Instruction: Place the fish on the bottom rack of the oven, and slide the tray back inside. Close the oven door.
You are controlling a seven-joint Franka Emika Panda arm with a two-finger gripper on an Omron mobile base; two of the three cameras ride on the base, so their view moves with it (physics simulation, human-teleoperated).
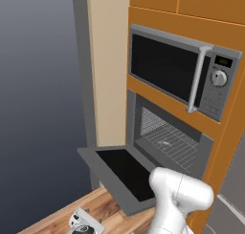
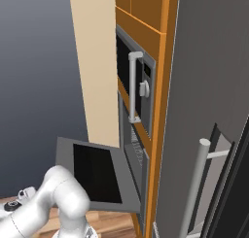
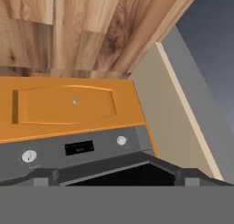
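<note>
Closest to us is the white arm [image 1: 179, 199], bulking up at five o'clock in the left base view with its elbow bent low, presumably so the hand can work down below the oven door [image 1: 122, 173]. That door hangs fully dropped, its black glass facing up, stretching from the cabinet toward eight o'clock. We judge it is left flat to keep the cavity reachable.

Behind it the oven [image 1: 167, 137] stands open, and inside we see the wire grid of the bottom rack [image 1: 174, 144] sitting within the cavity rather than drawn out over the door. A small pale mark lies on the grid near its centre; it is too faint for us to call it the fish, so we cannot say where the fish is.

Above, at one o'clock, the microwave [image 1: 184, 75] is shut.

In the hand view the camera looks along an orange cabinet panel [image 3: 68, 104] and a grey control strip [image 3: 77, 149]. Whether the gripper is spread, closed or carrying anything, we cannot tell.

If that mark is the fish, closing the door is what remains.
</note>
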